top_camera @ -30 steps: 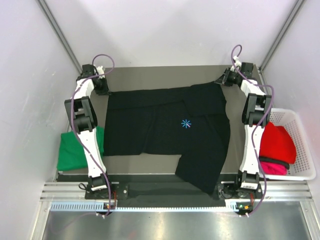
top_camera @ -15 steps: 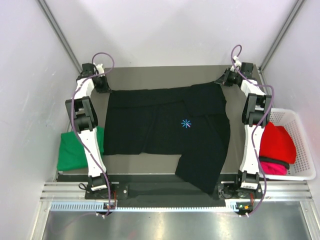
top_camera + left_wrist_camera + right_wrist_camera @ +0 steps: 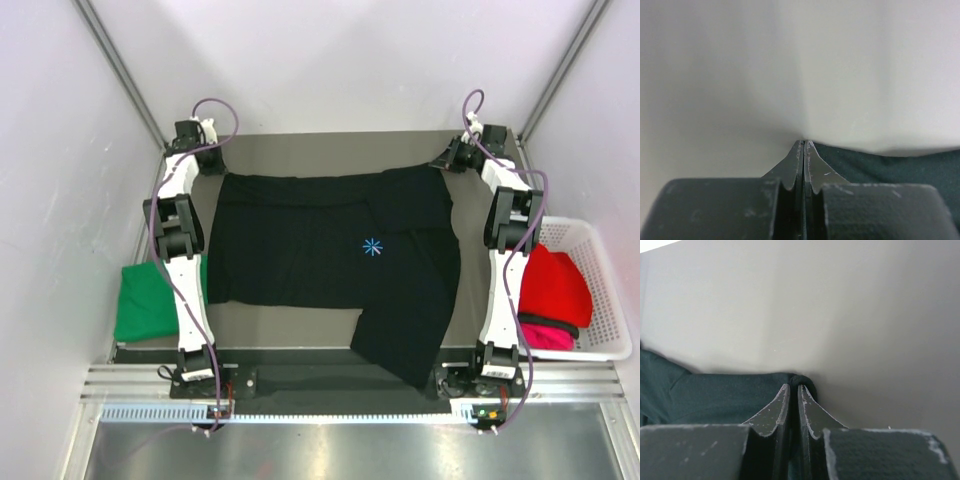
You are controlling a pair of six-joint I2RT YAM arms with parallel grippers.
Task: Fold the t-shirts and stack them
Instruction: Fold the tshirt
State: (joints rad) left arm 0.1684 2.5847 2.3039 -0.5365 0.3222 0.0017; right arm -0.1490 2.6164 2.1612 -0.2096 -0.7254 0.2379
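Black t-shirt (image 3: 300, 250) pinched at both far corners

Soft, matte cloth covers most of the grey table (image 3: 330, 148). Nearest, one end of the black t-shirt droops as a blunt flap over the table's front edge, between the two arm bases. To the left, partly under the white left arm (image 3: 185, 270), a bright green t-shirt (image 3: 138, 305) lies as a flat slab at the table's edge. To the right, just beside the right arm (image 3: 505, 250), a white plastic mesh basket (image 3: 606, 290) holds a rumpled red t-shirt (image 3: 555, 285), with a pink t-shirt (image 3: 545, 333) bunched at its near side.

At mid-table the black cloth carries a small light-blue starburst (image 3: 372, 247) of thin spokes. A diagonal fold crosses the cloth just beyond it.

Farther back, the left gripper (image 3: 213, 166) sits at the shirt's far-left corner. In its wrist view the scuffed dark fingers (image 3: 790, 170) press flat together, and the shirt's edge runs off to the right from their tips, so they are clamped on that corner. The right gripper (image 3: 441, 160) sits at the far-right corner. Its fingers (image 3: 772, 415) stand almost together, with a small roll of black cloth caught at their tips.

Compared with a second ago, the left arm has reached farther back and taken its corner along. The far hem now lies straighter. The right arm has not shifted.
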